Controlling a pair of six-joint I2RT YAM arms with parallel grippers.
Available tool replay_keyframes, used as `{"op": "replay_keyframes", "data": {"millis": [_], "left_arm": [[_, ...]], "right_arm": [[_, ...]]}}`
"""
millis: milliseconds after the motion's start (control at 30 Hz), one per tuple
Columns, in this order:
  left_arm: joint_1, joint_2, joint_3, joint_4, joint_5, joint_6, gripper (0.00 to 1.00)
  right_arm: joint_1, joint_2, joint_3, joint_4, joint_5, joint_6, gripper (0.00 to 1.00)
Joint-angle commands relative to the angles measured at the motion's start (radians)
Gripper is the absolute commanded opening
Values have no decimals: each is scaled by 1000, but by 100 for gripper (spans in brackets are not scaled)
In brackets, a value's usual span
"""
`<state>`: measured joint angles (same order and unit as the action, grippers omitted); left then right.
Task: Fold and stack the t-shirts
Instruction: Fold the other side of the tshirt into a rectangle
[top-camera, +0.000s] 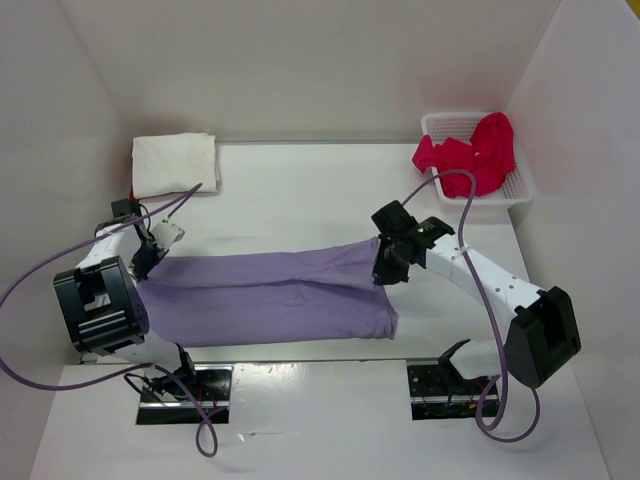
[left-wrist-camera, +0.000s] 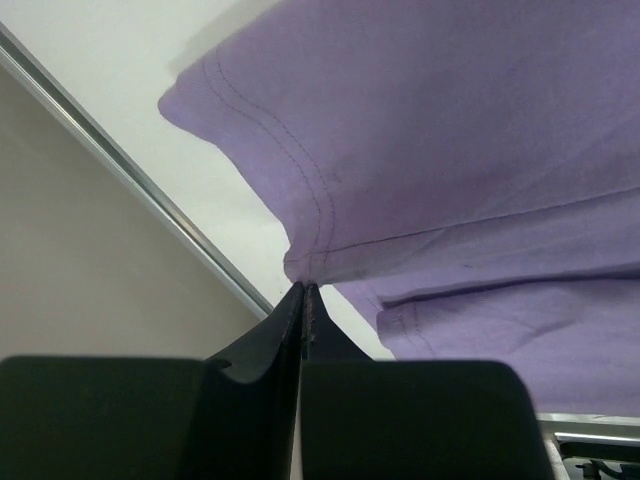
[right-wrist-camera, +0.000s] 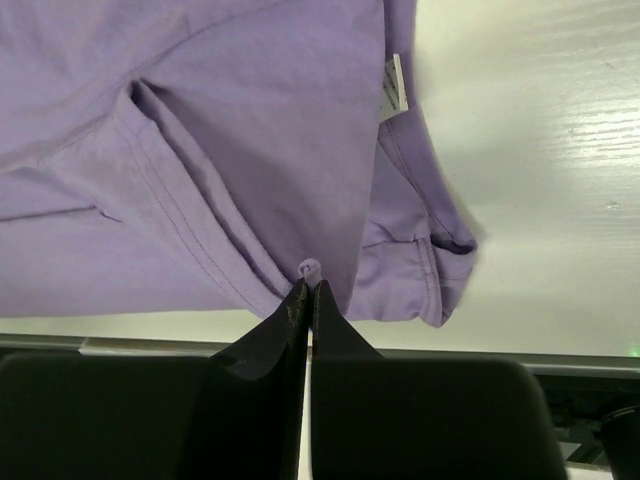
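The lavender t-shirt (top-camera: 270, 297) lies stretched on the table (top-camera: 300, 190), long axis left to right, each far corner pinched by the nearer clenched gripper: left gripper (left-wrist-camera: 305, 292), right gripper (right-wrist-camera: 308, 285).

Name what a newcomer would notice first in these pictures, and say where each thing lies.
The lavender shirt dominates, stretched across the middle of the table between the left gripper and right gripper, each pinching an edge of it. A folded off-white shirt lies at the far left corner, and red cloth spills from the white basket at the far right.
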<state>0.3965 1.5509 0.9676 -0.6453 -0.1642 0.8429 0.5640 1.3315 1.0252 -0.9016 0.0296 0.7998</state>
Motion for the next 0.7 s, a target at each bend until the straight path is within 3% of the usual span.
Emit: {"op": "replay_keyframes", "data": {"millis": [0, 167, 667], "left_arm": [[11, 9, 2, -2, -18, 19, 0], [35, 9, 132, -85, 32, 10, 0], [35, 52, 6, -25, -17, 13, 0]], "right_arm": [[19, -17, -25, -17, -2, 16, 0], [19, -28, -16, -60, 21, 16, 0], [172, 31, -60, -63, -60, 105, 0]]}}
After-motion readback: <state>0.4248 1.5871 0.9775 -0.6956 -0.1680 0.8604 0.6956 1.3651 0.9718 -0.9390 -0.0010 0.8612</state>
